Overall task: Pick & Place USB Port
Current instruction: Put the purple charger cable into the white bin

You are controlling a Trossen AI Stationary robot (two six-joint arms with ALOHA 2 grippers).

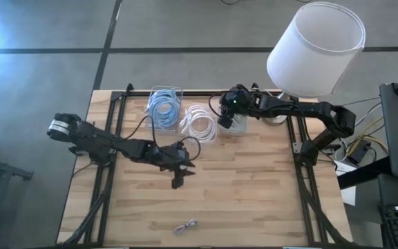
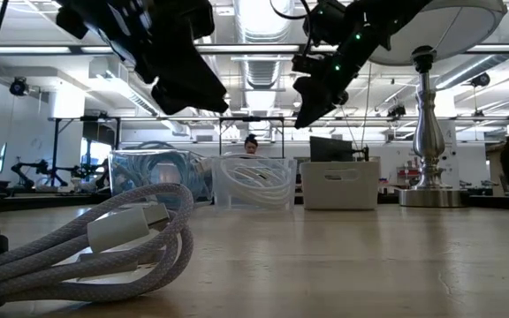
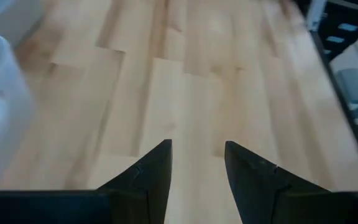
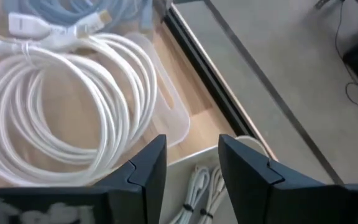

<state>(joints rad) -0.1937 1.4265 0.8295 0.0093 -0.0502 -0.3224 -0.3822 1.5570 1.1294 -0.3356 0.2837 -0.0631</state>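
A coiled grey braided USB cable lies flat on the wooden table near its front edge; in the low view it fills the foreground. My left gripper hangs open above bare wood at the table's middle, well behind the cable. My right gripper is open too, raised over the bins at the far edge. Nothing sits between either pair of fingers.
Two clear bins and one opaque off-white bin stand along the far edge: one with blue cables, one with coiled white cables, one with small white cables. A lamp with a white shade stands at the far right. Bare wood lies between arms and cable.
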